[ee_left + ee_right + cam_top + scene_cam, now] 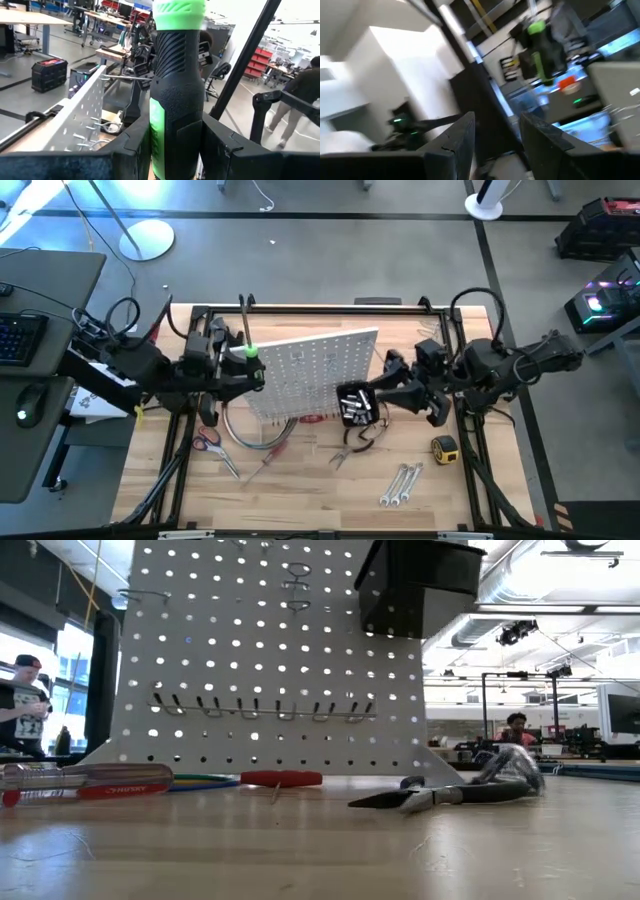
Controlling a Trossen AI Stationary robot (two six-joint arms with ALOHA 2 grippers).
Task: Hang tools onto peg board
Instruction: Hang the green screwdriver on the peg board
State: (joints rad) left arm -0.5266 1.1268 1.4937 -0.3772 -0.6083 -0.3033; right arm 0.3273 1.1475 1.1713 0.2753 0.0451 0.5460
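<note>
Pliers are lying closest to the low camera, one pair, black-handled, flat on the wood beside a red-handled screwdriver whose white lettering is too small to read. One peg board is standing mid-table with a black bin fixed on it. Left gripper is clenching a green-and-black screwdriver upright at the board's left edge. Right gripper is sitting by the bin with nothing between its parted fingers. Also spotting one scissors, one yellow tape measure and some wrenches.

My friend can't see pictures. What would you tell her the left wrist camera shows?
The left gripper holds a green and black screwdriver handle upright between its two dark fingers. Beside it stands the white peg board with metal hooks.
</note>
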